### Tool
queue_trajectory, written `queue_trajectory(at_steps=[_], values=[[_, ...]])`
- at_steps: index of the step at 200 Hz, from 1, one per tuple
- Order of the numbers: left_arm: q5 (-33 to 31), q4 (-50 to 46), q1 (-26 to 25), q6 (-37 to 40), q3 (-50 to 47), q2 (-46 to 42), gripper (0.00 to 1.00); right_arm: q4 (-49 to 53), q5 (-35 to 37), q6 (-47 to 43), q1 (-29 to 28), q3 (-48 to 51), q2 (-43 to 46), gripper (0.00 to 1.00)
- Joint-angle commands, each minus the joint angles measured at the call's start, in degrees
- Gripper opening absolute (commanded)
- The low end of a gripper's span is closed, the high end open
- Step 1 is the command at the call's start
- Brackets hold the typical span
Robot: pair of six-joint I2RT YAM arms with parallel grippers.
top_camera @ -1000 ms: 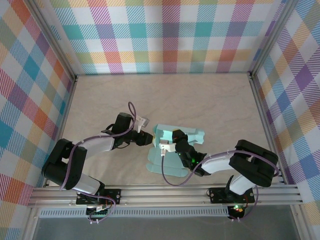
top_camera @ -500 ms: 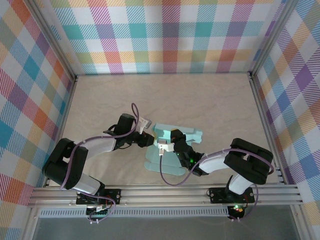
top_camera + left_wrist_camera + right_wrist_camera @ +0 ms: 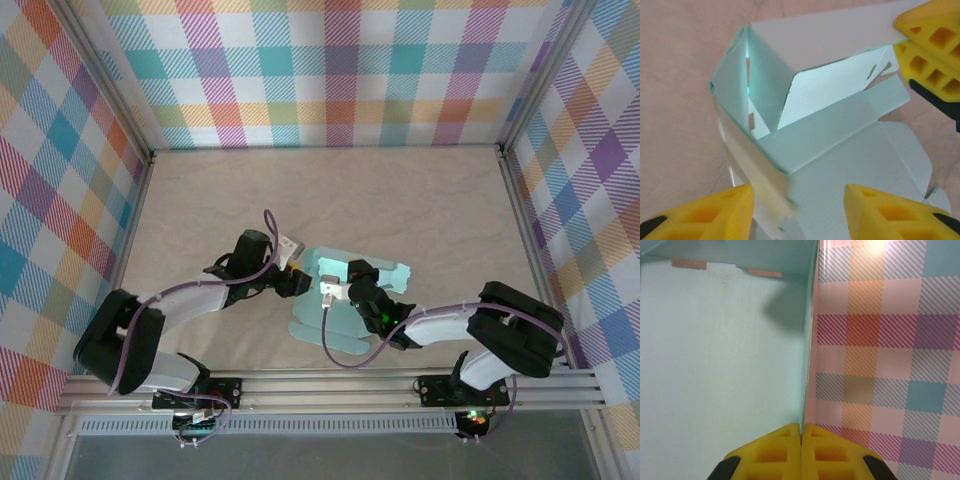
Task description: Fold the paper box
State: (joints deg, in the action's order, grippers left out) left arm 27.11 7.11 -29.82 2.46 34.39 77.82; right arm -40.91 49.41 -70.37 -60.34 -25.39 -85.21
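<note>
**Desk:** What is the right gripper [image 3: 801, 432] doing?

**Photographer:** It is pinching. Its two yellow fingers [image 3: 775, 450] are pressing together on the thin edge of an upright panel of the paper box [image 3: 720, 350], with mint card running up one side of that edge and the plaid wall [image 3: 880, 340] showing on the other.

**Desk:** And the left gripper [image 3: 797, 192]?

**Photographer:** Its fingers are standing wide apart, gripping nothing. They are at the left end of the box, beside its raised walls. One raised wall is passing close to the left-hand finger, though it is too blurred to tell whether they are touching.

**Desk:** Where is the box sitting?

**Photographer:** From above, the paper box [image 3: 330, 335] is resting on the near middle of the table, between the two grippers and just ahead of the arms' bases. It is half formed: walls are rising at the far end, and loose flaps are spreading flat towards the near rail.
</note>
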Motion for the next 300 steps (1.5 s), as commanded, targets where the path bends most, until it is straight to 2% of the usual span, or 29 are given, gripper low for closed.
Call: queue_trajectory(at_steps=[1, 39, 66, 87, 102, 112, 144, 192, 235, 300], values=[[-5.0, -0.2, 1.3, -0.2, -2.5, -5.5, 0.53, 4.3, -0.5, 2.9, 0.5, -0.2, 1.5, 0.0], [-13.5, 2.2, 8.6, -10.1, -3.9, -7.0, 0.55, 2.8, -0.4, 1.6, 0.8, 0.3, 0.8, 0.0], [-13.5, 5.5, 13.1, -16.2, -3.5, -4.6, 0.58, 2.6, -0.4, 1.6, 0.8, 0.2, 0.7, 0.0], [-9.6, 1.4, 13.7, -13.7, 2.6, 2.8, 0.59, 4.2, -0.7, 3.4, 0.8, -0.4, 2.0, 0.0], [-7.6, 1.3, 13.7, -12.9, 5.5, 7.9, 0.59, 11.9, -2.4, 7.1, 0.9, -1.9, 4.1, 0.0], [-6.5, 2.7, 13.7, -13.1, 6.3, 10.8, 0.58, 15.0, -3.0, 8.8, 1.0, -2.6, 5.0, 0.0], [-3.3, 4.1, 12.6, -12.9, 9.3, 16.5, 0.55, 14.5, -2.4, 6.7, 1.3, -1.9, 5.8, 0.0], [-1.9, 1.1, 5.9, -6.6, 13.8, 20.2, 0.47, 14.1, -2.5, 6.7, 1.7, -2.3, 5.3, 0.0], [1.2, 1.0, 3.5, -2.9, 12.9, 19.4, 0.37, 13.5, -2.4, 6.5, 2.0, -2.2, 5.0, 0.0], [3.4, 4.3, 0.7, -1.3, 8.4, 15.4, 0.37, 11.2, -2.0, 5.9, 2.0, -3.5, 2.8, 0.0]])
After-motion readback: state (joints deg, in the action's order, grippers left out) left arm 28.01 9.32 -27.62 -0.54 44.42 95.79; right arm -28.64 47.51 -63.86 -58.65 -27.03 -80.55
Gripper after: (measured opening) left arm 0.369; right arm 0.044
